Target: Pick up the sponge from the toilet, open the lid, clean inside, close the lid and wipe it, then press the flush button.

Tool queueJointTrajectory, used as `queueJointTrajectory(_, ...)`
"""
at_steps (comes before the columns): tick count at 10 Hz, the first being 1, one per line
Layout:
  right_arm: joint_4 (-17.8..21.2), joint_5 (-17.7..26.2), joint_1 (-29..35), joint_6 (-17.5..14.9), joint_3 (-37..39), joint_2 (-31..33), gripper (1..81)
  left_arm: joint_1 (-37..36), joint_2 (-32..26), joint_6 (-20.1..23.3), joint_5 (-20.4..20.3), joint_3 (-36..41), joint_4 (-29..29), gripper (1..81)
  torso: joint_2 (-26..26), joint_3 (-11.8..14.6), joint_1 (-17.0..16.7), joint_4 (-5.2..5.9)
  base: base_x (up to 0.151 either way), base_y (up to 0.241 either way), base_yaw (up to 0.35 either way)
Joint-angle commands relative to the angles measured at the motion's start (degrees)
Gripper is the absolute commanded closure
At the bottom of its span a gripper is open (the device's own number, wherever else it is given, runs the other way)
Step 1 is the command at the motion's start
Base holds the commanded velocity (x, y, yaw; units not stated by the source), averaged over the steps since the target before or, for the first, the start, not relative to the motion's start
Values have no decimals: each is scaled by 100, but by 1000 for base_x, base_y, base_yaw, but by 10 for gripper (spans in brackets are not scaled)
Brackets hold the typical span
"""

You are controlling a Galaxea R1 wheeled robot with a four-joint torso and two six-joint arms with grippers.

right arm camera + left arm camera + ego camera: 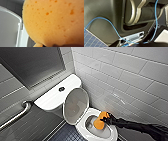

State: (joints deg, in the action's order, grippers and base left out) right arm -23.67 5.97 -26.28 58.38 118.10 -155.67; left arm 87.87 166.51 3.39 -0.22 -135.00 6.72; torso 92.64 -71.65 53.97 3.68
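The white toilet (82, 129) stands against the tiled wall with its lid (75, 105) raised and leaning back toward the tank (53, 97). A round dark flush button (61, 89) sits in the middle of the tank top. My right gripper (104, 119) reaches in from the right and is shut on the orange sponge (100, 121), which hangs over the bowl opening near its right rim. In the right wrist view the porous sponge (53, 21) looms close, with the raised lid (8, 28) beside it.
A metal grab bar (17, 115) runs along the left wall. White tiled wall (130, 79) rises behind and right of the toilet. Dark tiled floor (63, 134) lies in front. The left wrist view has a blue cable (111, 25) over dark robot housing.
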Motion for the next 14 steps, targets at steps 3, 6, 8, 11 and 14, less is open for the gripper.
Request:
queueJointTrajectory(3, 240, -132, 276, 103, -1282, 1123, 811, 297, 49, 57, 497, 96, 40, 10, 0, 0, 0, 0, 0, 0, 0)
queueJointTrajectory(6, 442, -132, 49, 112, -1932, 1747, 811, 297, 93, 65, 497, 105, 58, 10, 0, 0, 0, 0, 0, 0, 0)
queueJointTrajectory(8, 566, -193, -233, 112, -2108, 1818, 811, 297, 93, 74, 488, 105, 58, 10, 0, 0, 0, 0, 0, 0, 0)
queueJointTrajectory(11, 654, -378, -620, 112, -2327, 1791, 811, 297, 93, 83, 488, 114, 75, 10, 0, 0, 0, 0, 0, 0, 0)
queueJointTrajectory(14, 820, -386, -840, 112, -2837, 1792, 811, 297, 120, 83, 470, 114, 146, 10, 0, 0, 0, 0, 0, 0, 0)
